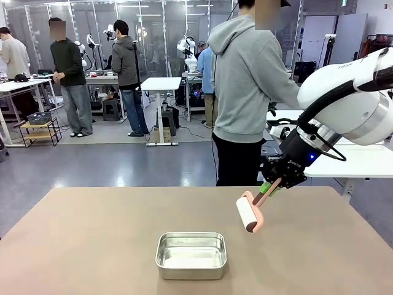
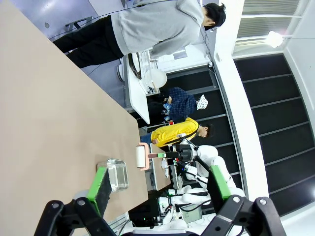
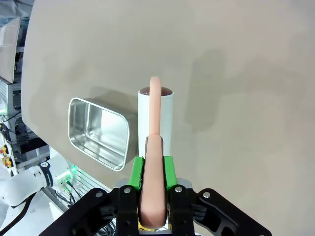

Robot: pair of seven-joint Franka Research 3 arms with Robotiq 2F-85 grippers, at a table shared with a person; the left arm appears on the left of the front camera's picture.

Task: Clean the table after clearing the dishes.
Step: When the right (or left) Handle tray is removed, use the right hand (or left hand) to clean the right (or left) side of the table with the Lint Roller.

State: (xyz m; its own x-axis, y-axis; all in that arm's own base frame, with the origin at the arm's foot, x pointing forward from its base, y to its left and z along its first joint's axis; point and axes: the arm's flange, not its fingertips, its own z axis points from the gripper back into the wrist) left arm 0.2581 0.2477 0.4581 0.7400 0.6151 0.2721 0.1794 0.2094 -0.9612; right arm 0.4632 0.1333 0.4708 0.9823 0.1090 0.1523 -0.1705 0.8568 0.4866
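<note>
Steel pan sits nearest on the tan table, close to its near edge. To the right and farther back, the right gripper pinches the pink handle of a lint roller, whose white roll is low over the tabletop. From the left wrist, the left gripper hangs with its fingers spread wide. From the right wrist, the green pads clamp the handle, and the roll lies just beside the pan.
</note>
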